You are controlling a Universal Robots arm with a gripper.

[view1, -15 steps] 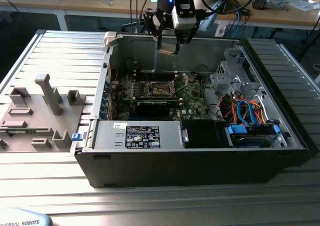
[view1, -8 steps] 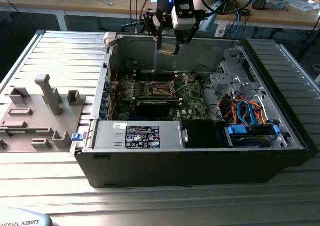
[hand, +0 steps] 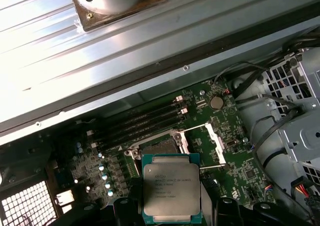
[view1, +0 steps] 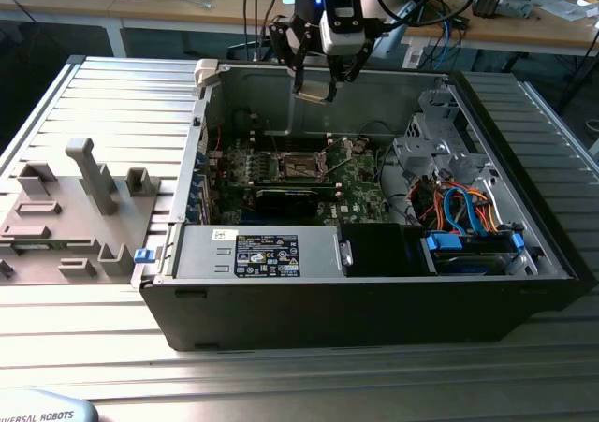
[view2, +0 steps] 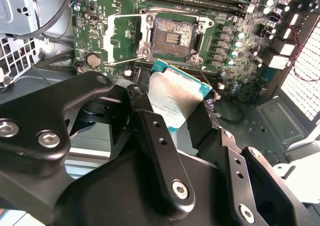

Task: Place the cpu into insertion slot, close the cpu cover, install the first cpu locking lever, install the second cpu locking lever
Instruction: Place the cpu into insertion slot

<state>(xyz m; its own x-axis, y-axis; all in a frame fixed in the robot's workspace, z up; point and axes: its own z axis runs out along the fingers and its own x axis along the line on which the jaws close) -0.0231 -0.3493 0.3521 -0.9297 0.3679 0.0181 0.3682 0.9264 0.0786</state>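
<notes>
- One ribbed metal bench (view1: 328,375) carries the case and the fixture plate in the exterior view.
- One open computer case (view1: 374,300) lies on it, near the centre. One grey fixture plate (view1: 56,207) sits at nine o'clock from the case.
- One green board (view1: 367,190) lies flat on the case floor, toward twelve o'clock within the case.
- One robot hand (view1: 323,80) hangs above the board. Its two black fingers (view2: 150,131) are clamped on the cpu's opposite edges.
- One cpu cover (view2: 144,45), a thin silvery frame, is swung open and lies beside the socket, clear of its opening.
- One cpu (view2: 175,95), silver-topped with a green rim, is held in the air and is not yet seated. In the second wrist view it hangs near the socket and apart from it, and looks tilted against the board.
- One insertion slot (view2: 173,37), a dark square socket, lies bare and open, with its contact field showing.
- The thin wire levers beside the socket cannot be counted with certainty.
- Risk: if the chip goes down tilted or off-centre, a corner would likely land first and could bend the socket's contacts.
- Risk: the fingers grip narrow edges only, so a knock against the open cover or the levers could shift the chip or make it drop.
</notes>
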